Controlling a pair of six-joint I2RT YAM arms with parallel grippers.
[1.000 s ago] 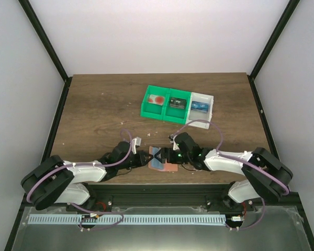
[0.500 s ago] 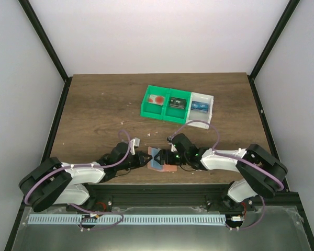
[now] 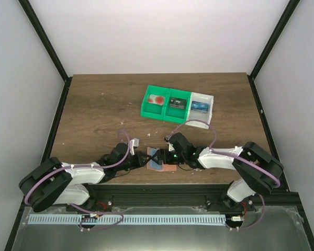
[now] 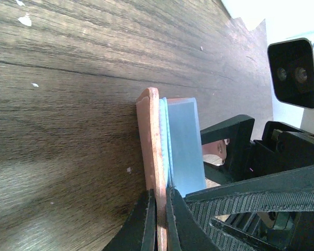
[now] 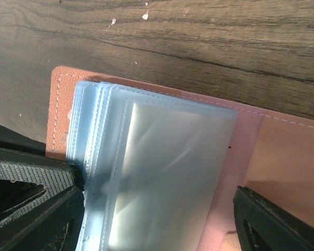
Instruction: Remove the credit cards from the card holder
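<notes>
Pockets, thin pale-blue rectangles in a stack, lie in the flat salmon-pink card holder (image 3: 170, 167). It rests opened on the dark wooden table (image 3: 94, 110) at the near edge, between the two arms. From above, the left gripper (image 3: 146, 158) meets the holder's left end and the right gripper (image 3: 157, 155) sits over the blue stack from the right. Their jaws are too small here to judge. Well apart, toward the far side, stand a green plastic bin (image 3: 157, 112) with two compartments and a white plastic bin (image 3: 203, 115) touching its right side. Each compartment has a small item in it.

In the left wrist view, the left gripper (image 4: 158, 206) is pressed together on the card holder (image 4: 149, 151), pinching the thin pink cover at its edge. The pale-blue pockets (image 4: 182, 141) lie against the cover's right face. Just right of them are the right gripper's black fingers (image 4: 233, 133), one of them ribbed.

In the right wrist view, the card holder (image 5: 251, 136) lies flat on the wood with the pale-blue pockets on its left half. The right gripper (image 5: 157, 225) is spread wide. A ribbed black finger (image 5: 36, 209) touches the stack's left edge, and the other (image 5: 277, 225) is over the bare pink flap, apart from the stack.
</notes>
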